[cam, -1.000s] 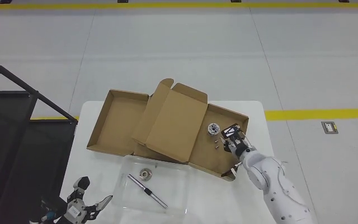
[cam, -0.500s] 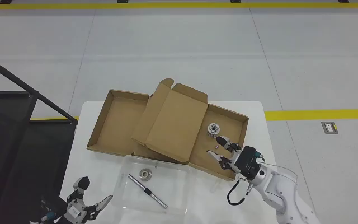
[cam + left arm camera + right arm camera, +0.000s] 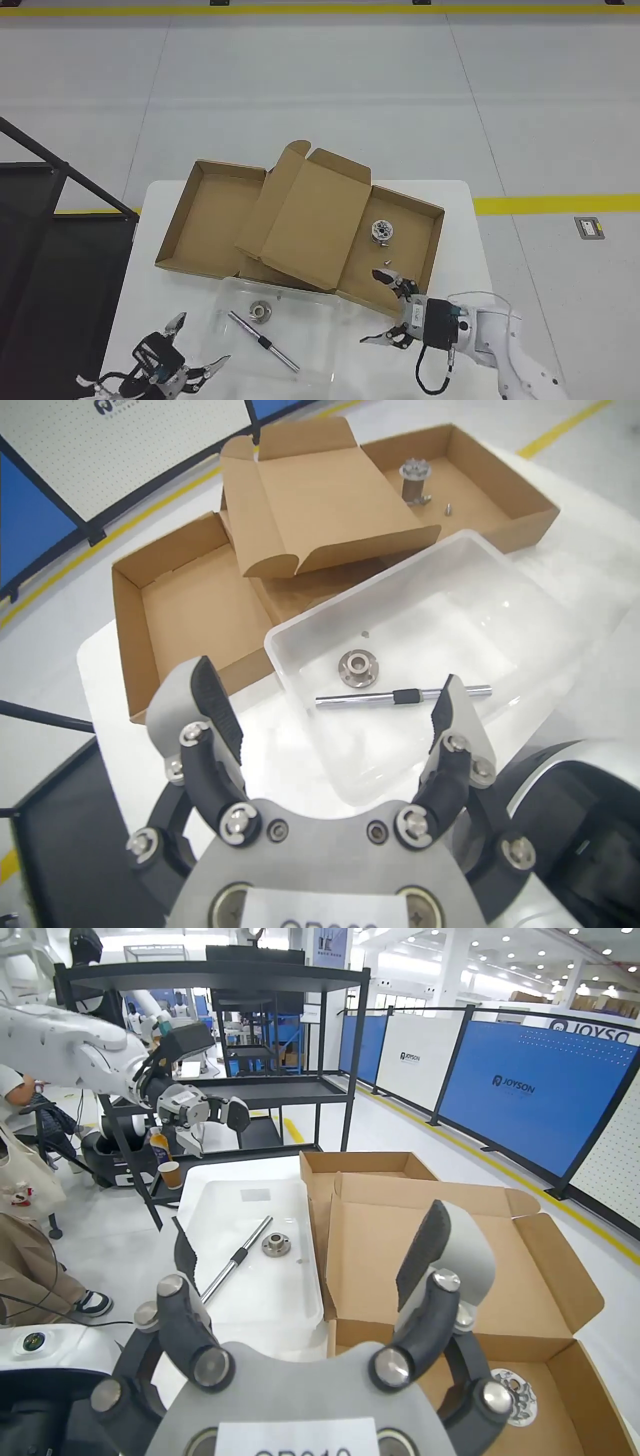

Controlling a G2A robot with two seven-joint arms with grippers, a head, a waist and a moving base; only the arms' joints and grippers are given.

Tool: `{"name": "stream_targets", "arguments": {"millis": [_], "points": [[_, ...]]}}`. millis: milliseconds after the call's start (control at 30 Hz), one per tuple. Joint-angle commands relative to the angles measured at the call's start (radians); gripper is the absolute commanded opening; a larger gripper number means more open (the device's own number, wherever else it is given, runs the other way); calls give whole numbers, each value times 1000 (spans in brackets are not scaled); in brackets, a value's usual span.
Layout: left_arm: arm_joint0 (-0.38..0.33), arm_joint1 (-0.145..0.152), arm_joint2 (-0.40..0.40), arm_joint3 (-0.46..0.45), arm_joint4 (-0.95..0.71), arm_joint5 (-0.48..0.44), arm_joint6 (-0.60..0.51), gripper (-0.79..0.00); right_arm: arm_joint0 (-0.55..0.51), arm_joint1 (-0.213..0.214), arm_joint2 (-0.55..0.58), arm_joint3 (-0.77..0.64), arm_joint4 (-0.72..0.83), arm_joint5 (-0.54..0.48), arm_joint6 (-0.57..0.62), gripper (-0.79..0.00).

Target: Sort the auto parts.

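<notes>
My right tool point(image 3: 385, 310) and left tool point(image 3: 327, 695) gape wide, empty. The right one hangs by the box point(image 3: 436, 240) wall near the bench's front edge, and I risk snagging cardboard reaching the screws point(image 3: 386, 261).

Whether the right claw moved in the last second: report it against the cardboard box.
Yes. The right claw has drawn back toward the robot, from over the right compartment of the open brown cardboard box to just outside its near wall.
</notes>
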Motion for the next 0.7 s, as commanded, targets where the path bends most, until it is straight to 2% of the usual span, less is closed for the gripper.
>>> {"name": "stream_targets", "arguments": {"millis": [0, 200, 633, 667], "points": [[-16, -1, 46, -32, 26, 3, -76, 0, 0, 0, 0, 0, 2, 1, 0, 0], [-143, -4, 205, -82, 102, 21, -380, 0, 0, 0, 0, 0, 2, 1, 0, 0], [-141, -4, 215, -82, 116, 16, -397, 0, 0, 0, 0, 0, 2, 1, 0, 0], [-135, -5, 217, -82, 119, 36, -416, 0, -1, 0, 1, -1, 4, 8, 2, 0]]}}
